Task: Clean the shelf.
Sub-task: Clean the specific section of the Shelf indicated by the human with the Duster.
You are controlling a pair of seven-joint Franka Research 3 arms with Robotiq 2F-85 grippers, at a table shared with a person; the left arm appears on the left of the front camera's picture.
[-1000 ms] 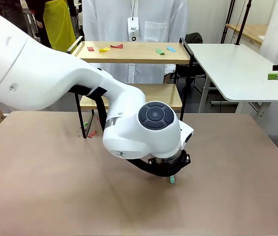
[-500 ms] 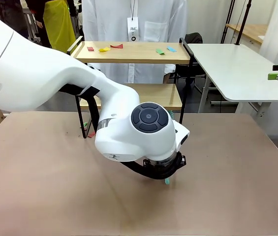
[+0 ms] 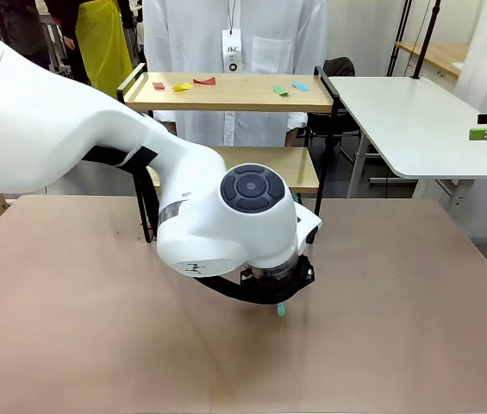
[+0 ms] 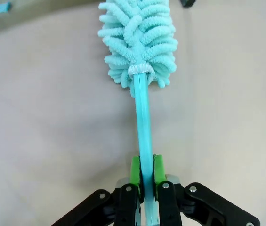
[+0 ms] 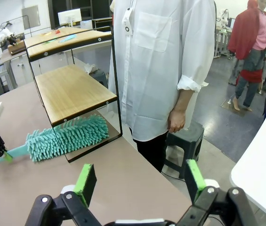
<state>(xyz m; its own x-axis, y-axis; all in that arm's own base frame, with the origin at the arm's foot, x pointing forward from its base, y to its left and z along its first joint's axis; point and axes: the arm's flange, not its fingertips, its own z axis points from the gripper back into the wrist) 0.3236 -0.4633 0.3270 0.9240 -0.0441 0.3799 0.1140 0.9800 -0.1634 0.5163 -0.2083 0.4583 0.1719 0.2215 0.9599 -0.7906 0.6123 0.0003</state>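
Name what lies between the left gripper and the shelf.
A teal duster: handle in the left gripper, fluffy head reaching under the shelf, in the right wrist view.

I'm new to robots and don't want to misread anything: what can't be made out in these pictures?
Front view: the left arm hides the left gripper's hold on the duster and part of the lower board of the shelf.
Front view: the coloured scraps on the top board are too small to identify.
Left wrist view: the top edge cuts off the duster head's end.
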